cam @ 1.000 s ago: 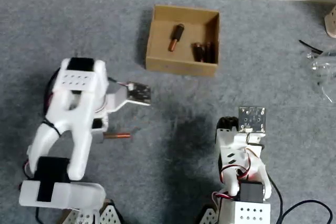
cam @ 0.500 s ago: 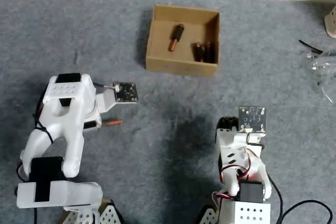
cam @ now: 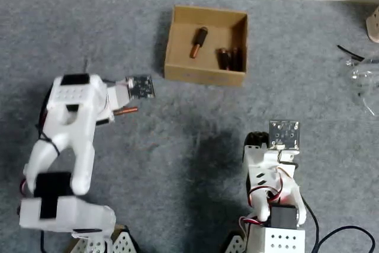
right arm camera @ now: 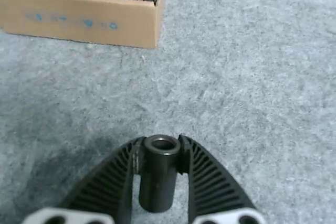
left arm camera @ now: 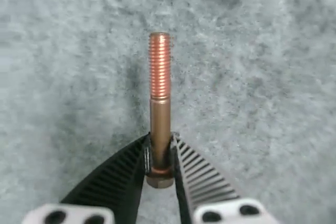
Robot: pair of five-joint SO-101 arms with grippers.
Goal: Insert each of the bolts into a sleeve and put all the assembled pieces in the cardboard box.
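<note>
My left gripper (left arm camera: pixel 159 153) is shut on the head end of a copper bolt (left arm camera: pixel 160 103), whose threaded tip sticks out over the grey carpet. From above, that bolt (cam: pixel 125 111) juts rightward from the left arm, below and left of the cardboard box (cam: pixel 175 39). My right gripper (right arm camera: pixel 160 153) is shut on a dark sleeve (right arm camera: pixel 159 174), its open bore facing up. The right arm (cam: pixel 275 164) sits at the lower right. Three assembled pieces (cam: pixel 228 58) lie inside the box.
Grey carpet covers the table. Thin wires and clear bits (cam: pixel 358 69) lie at the right edge. A pale object (cam: pixel 373 25) sits at the far right. Open carpet separates the two arms.
The left arm has carried the bolt upward in the high view, toward the box. The right arm has stayed still with its sleeve.
</note>
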